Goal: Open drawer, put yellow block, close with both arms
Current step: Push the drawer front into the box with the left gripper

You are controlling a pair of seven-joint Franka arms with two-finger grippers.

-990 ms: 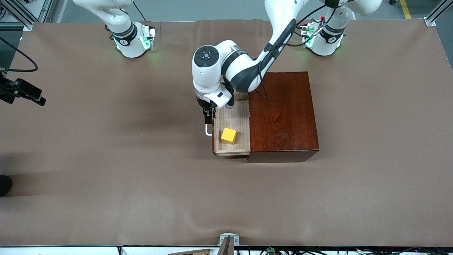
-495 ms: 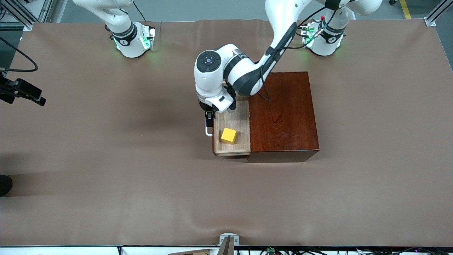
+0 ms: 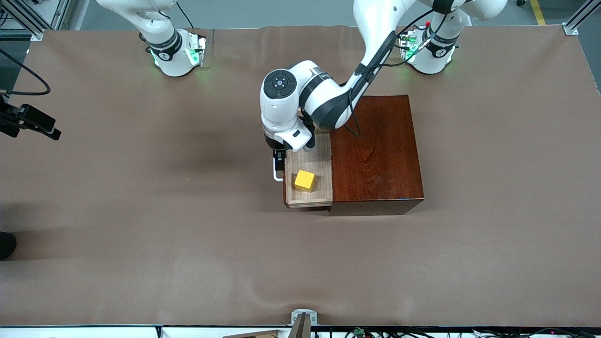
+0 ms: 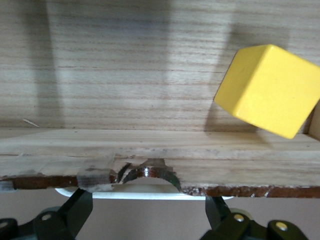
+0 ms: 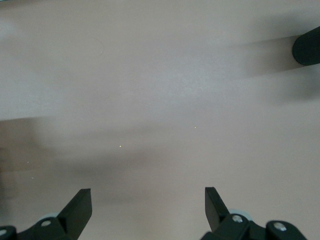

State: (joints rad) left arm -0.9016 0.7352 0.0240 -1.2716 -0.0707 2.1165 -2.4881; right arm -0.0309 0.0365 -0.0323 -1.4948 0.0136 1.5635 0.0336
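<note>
Look at the drawer (image 3: pixel 308 177) first: over the last second its pulled-out tray has slid a little way back toward the mahogany box (image 3: pixel 375 152), so slightly less plywood floor shows now than in the 2 earlier front pictures. The left arm has moved with it, its wrist shifting toward the box.

The left gripper (image 4: pixel 150 212) sits at the white handle (image 3: pixel 276 170) on the drawer front. In the left wrist view its 2 fingers (image 4: pixel 75 212) stand wide apart, one to each side of the handle's middle, and they do not pinch it. So you are seeing a released gripper that pushes the front, as I judge it, not one that grasps.

The yellow block (image 3: pixel 304 180) lies on the drawer floor, in the part nearer the front camera and close to the drawer front. It has ridden along with the tray and sits flat, tilted only in its turn about the vertical.

The right gripper (image 5: pixel 145 210) has not stirred: its fingers hang spread wide over bare brown table cover (image 3: pixel 141 225), holding nothing, and the right arm waits near its own base.

What this means for you: opening and placing look done, and the closing step has begun, with most of the travel left. The task asks for both arms to close, yet only 1 is working, so expect the right arm to be called in. Watch that the push stays square, since an off-centre shove could jam the tray.
</note>
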